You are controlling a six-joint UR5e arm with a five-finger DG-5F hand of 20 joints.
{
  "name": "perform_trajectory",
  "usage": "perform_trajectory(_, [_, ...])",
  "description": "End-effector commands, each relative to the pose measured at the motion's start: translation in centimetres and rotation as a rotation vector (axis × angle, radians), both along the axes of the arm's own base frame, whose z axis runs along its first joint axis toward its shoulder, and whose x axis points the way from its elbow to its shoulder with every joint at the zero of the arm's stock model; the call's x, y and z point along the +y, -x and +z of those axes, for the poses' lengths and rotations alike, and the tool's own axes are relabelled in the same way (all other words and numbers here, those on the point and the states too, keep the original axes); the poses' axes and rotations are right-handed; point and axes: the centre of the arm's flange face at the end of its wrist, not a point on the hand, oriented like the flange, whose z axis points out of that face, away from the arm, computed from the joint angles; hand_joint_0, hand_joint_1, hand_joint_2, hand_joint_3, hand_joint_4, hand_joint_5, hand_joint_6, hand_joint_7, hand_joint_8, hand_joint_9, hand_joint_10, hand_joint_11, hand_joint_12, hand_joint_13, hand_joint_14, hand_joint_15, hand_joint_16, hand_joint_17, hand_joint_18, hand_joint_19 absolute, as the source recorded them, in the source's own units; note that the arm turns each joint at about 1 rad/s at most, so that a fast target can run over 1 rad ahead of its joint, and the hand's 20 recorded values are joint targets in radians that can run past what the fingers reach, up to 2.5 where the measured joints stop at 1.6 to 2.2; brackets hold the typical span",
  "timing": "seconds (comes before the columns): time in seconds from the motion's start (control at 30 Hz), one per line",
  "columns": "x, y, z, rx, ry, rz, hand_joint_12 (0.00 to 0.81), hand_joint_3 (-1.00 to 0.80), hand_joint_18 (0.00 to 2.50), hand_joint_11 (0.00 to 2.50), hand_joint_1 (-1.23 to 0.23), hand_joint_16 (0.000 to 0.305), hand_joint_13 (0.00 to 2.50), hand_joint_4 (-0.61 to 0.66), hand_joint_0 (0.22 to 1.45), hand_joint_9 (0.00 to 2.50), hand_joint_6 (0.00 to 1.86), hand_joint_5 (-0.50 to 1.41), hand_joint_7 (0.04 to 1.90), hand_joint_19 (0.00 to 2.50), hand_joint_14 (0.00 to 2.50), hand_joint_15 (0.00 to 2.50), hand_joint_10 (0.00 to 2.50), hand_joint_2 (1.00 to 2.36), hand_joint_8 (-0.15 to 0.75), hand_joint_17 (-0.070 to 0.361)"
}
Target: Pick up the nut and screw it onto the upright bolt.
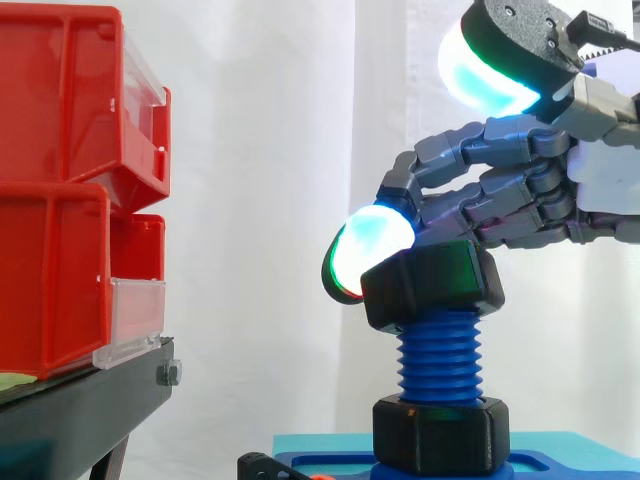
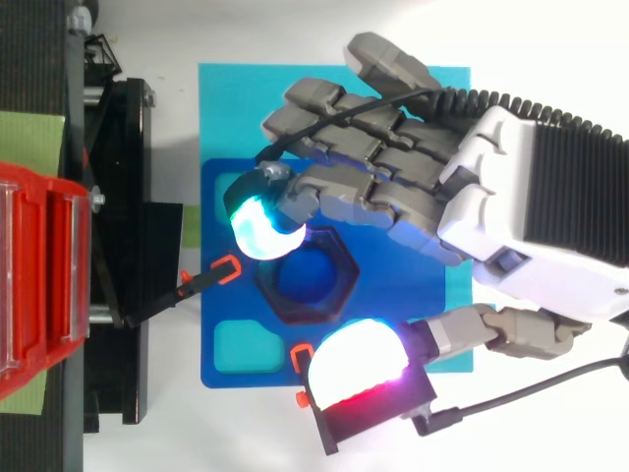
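Side view, far left of frame: red bins (image 1: 60, 200) stacked on a black stand (image 1: 80, 400), well apart from the work. Low centre: blue bolt (image 1: 440, 355) upright on a blue base (image 2: 221, 197), long axis vertical, black collar (image 1: 440, 435) at its foot. On the bolt's top threads, sitting roughly level: the nut (image 1: 440, 285), with bare thread between it and the collar.

Directly above and to the right: the hand (image 1: 520, 190), stretched in from the right edge, fingers (image 1: 372, 245) curled down over the nut's top, one glowing pad pressed against its upper left corner. Thumb (image 1: 490, 60) high in the upper right corner, well clear of the nut. No pinch across the flats, then, more a hooked hold from above.

Top view, same order: nut's hexagon at centre, curled pad touching its upper left edge, thumb pad apart at lower right.

Judged stage: nut already on the bolt, most of the screwing down not yet done. Key relation for the coming move: nut straight beneath the fingers, turning axis along the bolt. Probably a sideways sweep about that axis, with light downward pressure to avoid cross-threading.
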Motion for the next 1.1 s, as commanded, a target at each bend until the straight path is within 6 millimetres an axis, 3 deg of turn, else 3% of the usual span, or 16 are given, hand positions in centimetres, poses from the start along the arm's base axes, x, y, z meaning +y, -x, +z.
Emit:
perform_trajectory(0.0, [-0.2, 0.1, -0.1, 0.006, 0.002, -0.002, 0.285, -0.5, 0.0, 0.0, -0.1, 0.033, 0.1, 0.25, 0.49, 0.34, 0.5, -0.11, 0.98, 0.0, 0.0, 0.0, 0.0, 1.0, 0.275, 0.075])
perform_trajectory(0.27, [-0.6, 0.1, -0.1, 0.012, 0.005, 0.002, 0.276, -0.5, 0.0, 0.0, -0.11, 0.032, 0.12, 0.22, 0.5, 0.36, 0.5, -0.09, 1.17, 0.0, 0.0, 0.0, 0.0, 1.0, 0.28, 0.071])
perform_trajectory(0.93, [-1.3, 0.0, -0.1, 0.011, 0.004, 0.006, 0.279, -0.5, 0.0, 0.0, -0.21, 0.032, 0.14, 0.22, 0.48, 0.39, 0.5, -0.09, 1.24, 0.0, 0.0, 0.0, 0.0, 1.0, 0.293, 0.072])
perform_trajectory(1.07, [-1.2, -0.5, 1.2, -0.014, -0.003, 0.006, 0.278, -0.5, 0.0, 0.0, -0.25, 0.032, 0.15, 0.23, 0.48, 0.4, 0.5, -0.1, 1.25, 0.0, 0.0, 0.0, 0.0, 1.0, 0.293, 0.072])
